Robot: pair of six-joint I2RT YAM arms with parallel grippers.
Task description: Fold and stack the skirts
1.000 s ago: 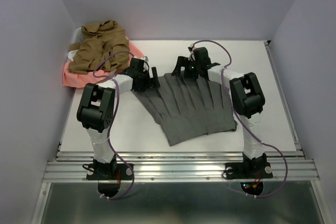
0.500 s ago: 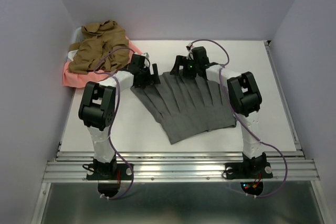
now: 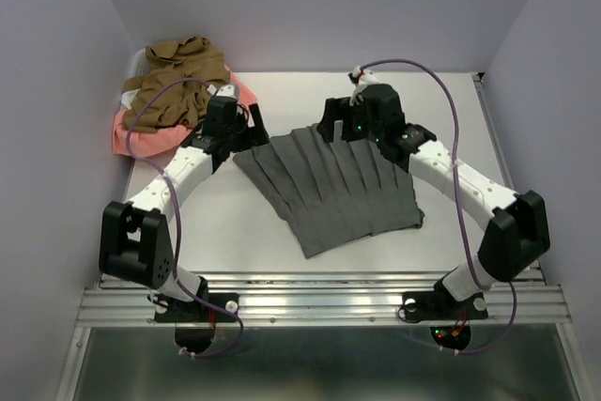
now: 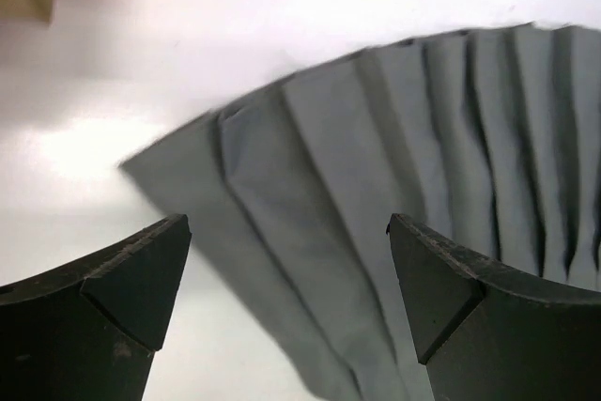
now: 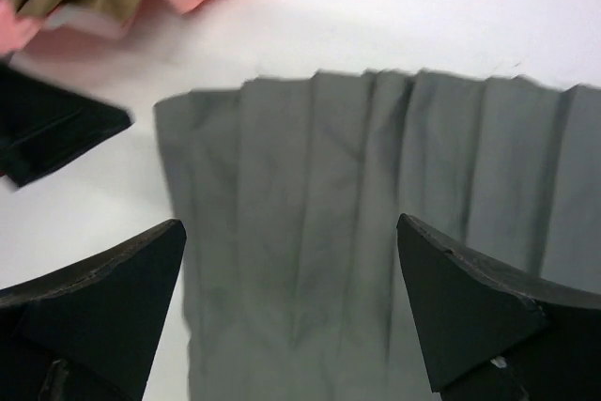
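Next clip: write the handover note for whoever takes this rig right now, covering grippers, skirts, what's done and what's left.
Left gripper: open, empty, above the grey skirt's far-left corner.
Right gripper: open, empty, above its far edge.
Tan skirt lies heaped on the pink skirt, far left.
Done: grey skirt spread flat, not yet folded.
Left: fold all three, then stack them.

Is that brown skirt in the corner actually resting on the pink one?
Touching. The top view shows the tan-brown skirt heaped directly on the salmon-pink skirt, whose edges poke out beneath it; the right wrist view shows the same overlap.
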